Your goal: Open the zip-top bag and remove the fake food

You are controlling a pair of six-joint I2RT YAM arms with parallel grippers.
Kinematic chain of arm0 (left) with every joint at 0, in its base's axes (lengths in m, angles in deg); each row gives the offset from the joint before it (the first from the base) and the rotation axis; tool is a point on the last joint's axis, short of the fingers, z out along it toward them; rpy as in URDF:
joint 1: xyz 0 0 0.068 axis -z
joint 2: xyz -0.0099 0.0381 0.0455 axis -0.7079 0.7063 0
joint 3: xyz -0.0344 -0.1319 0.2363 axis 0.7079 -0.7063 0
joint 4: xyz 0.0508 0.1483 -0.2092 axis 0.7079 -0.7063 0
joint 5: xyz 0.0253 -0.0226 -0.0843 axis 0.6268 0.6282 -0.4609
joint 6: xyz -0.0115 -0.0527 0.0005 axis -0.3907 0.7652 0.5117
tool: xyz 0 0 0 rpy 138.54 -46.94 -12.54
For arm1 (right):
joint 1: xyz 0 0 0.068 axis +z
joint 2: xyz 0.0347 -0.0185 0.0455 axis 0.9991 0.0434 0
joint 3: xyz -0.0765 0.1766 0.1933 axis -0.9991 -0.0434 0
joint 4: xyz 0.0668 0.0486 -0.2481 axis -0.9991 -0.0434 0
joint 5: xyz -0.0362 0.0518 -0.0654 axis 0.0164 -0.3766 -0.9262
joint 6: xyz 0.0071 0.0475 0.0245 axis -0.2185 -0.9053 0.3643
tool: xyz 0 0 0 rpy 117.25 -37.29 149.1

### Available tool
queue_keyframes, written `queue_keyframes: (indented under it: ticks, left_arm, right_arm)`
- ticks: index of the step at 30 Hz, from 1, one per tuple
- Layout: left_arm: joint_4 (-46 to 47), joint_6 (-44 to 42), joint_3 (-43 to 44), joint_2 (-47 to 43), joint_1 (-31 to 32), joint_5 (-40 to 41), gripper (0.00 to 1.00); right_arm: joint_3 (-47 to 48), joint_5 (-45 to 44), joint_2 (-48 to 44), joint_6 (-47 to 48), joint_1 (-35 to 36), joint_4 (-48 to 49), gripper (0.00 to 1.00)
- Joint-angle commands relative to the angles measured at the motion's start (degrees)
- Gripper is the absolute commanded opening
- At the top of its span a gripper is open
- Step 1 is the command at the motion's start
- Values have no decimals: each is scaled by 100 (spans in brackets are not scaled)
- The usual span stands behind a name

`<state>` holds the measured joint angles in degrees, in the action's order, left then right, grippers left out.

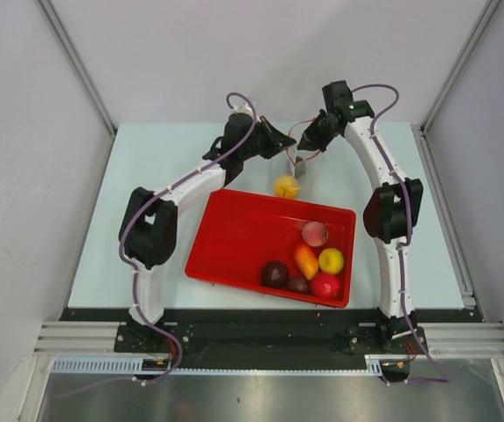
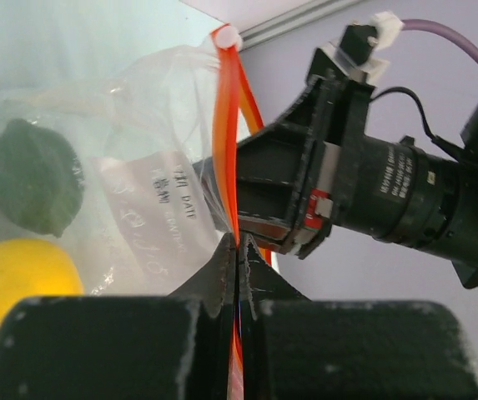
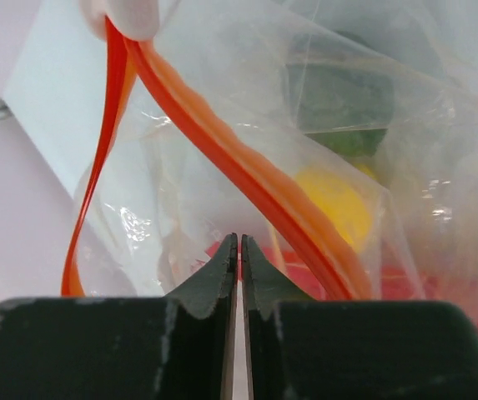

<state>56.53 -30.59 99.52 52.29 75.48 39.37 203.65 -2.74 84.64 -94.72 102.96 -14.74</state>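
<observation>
The clear zip-top bag [image 1: 299,163] hangs between my two grippers above the back of the table. My left gripper [image 2: 239,246] is shut on its orange-red zip strip [image 2: 226,125]. My right gripper [image 3: 239,242] is shut inside the bag's mouth, and the zip strip [image 3: 222,142] is spread apart into a loop. A green fruit [image 2: 34,175] and a yellow fruit [image 2: 22,283] sit inside the bag; both also show in the right wrist view, green [image 3: 339,100] and yellow [image 3: 334,204]. From above, the yellow fruit [image 1: 287,186] hangs just behind the tray.
A red tray [image 1: 243,237] lies in the middle of the table, just in front of the bag. It holds several toy fruits: pink [image 1: 315,233], orange [image 1: 306,260], yellow [image 1: 331,260], maroon [image 1: 275,273], red [image 1: 325,285]. The right gripper's body [image 2: 322,183] is close to my left fingers.
</observation>
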Motion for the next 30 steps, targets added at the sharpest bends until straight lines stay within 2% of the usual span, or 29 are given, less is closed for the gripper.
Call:
queue_keyframes:
  ticks: [1,8,12,17,21,24,25,27,28,30]
  left_arm:
    - [16,-660,177,-403,184,162,0]
    - [271,-1090,-211,-588,254,285,0]
    - [499,-1152,-456,-675,246,320,0]
    - [544,-1223,-440,-658,176,259,0]
    - [369,-1065,-299,-553,105,259,0]
    - [359,-907,-307,-500,61,259,0]
    - [403,-836,-386,-500,44,250,0]
    - [553,-635,-466,-483,26,215,0]
    - [553,-607,-466,-474,9,197,0]
    - [536,-616,-422,-439,0,188,0]
  right_arm:
    - [-295,345,-516,-1074,73,523,6]
    - [-656,619,-437,-1717,38,717,3]
    - [-962,776,-332,-1745,47,936,2]
    - [-1358,653,-296,-1130,64,1050,2]
    - [-1368,532,-156,-182,187,1026,5]
    - [-1420,356,-76,636,257,964,14]
    - [-1438,363,-33,986,266,989,24]
    - [-1316,495,55,1217,275,859,30]
    - [-1220,452,82,1453,310,771,40]
    - [-1166,398,73,1656,380,752,50]
